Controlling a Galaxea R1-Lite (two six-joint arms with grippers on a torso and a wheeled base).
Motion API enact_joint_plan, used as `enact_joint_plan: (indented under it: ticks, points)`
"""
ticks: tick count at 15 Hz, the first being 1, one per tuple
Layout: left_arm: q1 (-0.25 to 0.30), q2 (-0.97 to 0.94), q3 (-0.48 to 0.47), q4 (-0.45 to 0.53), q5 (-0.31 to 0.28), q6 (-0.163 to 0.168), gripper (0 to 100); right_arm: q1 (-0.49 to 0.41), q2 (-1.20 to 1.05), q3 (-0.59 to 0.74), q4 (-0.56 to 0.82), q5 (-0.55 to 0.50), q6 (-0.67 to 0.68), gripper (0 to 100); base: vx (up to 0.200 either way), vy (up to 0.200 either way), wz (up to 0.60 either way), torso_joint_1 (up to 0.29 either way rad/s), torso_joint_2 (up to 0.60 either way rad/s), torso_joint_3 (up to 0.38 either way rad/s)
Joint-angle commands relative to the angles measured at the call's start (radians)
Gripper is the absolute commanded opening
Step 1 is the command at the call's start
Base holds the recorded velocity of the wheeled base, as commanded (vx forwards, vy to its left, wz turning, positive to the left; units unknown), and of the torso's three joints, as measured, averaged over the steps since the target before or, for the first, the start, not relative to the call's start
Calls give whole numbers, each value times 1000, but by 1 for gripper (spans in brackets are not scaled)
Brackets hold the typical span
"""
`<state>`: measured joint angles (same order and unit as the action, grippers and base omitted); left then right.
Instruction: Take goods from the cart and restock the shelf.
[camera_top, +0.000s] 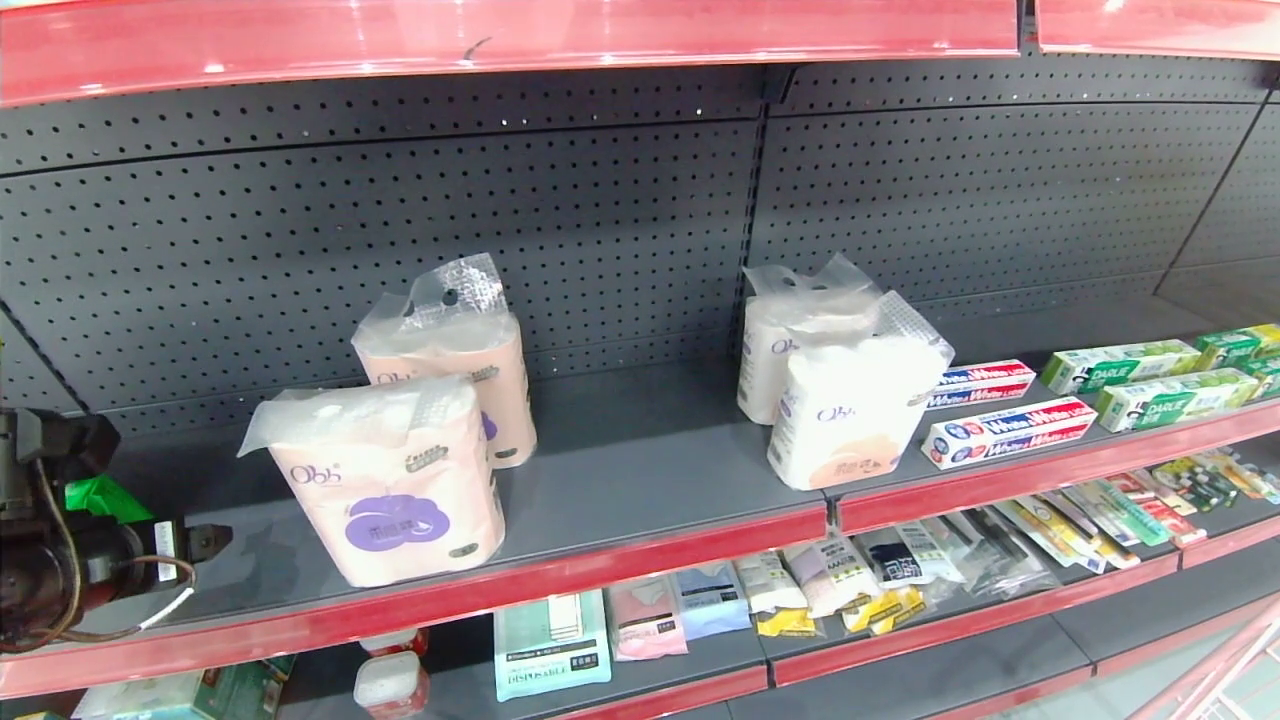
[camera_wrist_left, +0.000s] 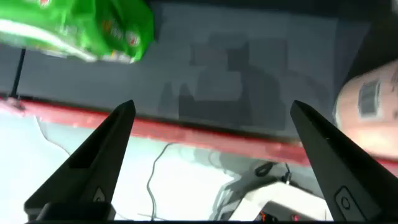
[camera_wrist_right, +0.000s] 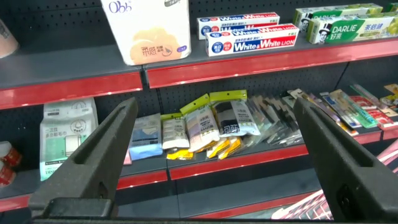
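**A:** Start at the left. What has the left gripper (camera_wrist_left: 212, 104) got?

**B:** Nothing. Its two fingers stand wide apart with only air between them, out in front of the red lip (camera_wrist_left: 186, 127). The green packet (camera_wrist_left: 93, 28) lies just past that lip on the grey shelf (camera_top: 620, 470), at its left end and apart from the fingers. I'd judge it is already placed and released.

**A:** And the paper rolls?

**B:** There are two pairs, all upright. In the left pair, the front pack (camera_top: 390, 490) stands near the lip and the back pack (camera_top: 460, 370) stands toward the pegboard wall. Farther right, the second pair (camera_top: 850, 410) stands the same way. Set one behind the other, the packs face the shopper. The bare board between the pairs looks like room for more stock.

**A:** The right end?

**B:** The red-and-white toothpaste boxes (camera_top: 1005, 430) lie flat with their long sides along the lip. The green boxes (camera_top: 1170, 395) beside them lie likewise. Lying flat, they can't topple.

**A:** The right gripper (camera_wrist_right: 216, 99)?

**B:** It is also spread wide and holds nothing. It hangs lower, facing the sachets (camera_wrist_right: 205, 127) on the shelf below. That probably leaves it free for the next item. The pale red frame (camera_top: 1230, 660) in the lower right corner may be the cart.
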<state>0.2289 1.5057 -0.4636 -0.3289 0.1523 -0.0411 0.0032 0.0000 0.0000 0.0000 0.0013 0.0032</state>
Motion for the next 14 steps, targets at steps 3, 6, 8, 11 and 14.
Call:
enact_joint_plan:
  ticks: [3,6,8,11,14]
  points:
    - [-19,105,-29,-18,-27,-2,100,0,2,0,0,0,0,100,0,0,0,0,0,0]
    - [-23,152,-47,-64,-57,-6,100,0,2,0,0,0,0,100,0,0,0,0,0,0]
    - [-23,175,-56,-88,-68,-5,100,0,2,0,0,0,0,100,0,0,0,0,0,0]
    - [-25,223,-79,-93,-79,-5,100,0,2,0,0,0,0,100,0,0,0,0,0,0]
    - [-23,257,-115,-94,-91,-5,100,0,2,0,0,0,0,100,0,0,0,0,0,0]
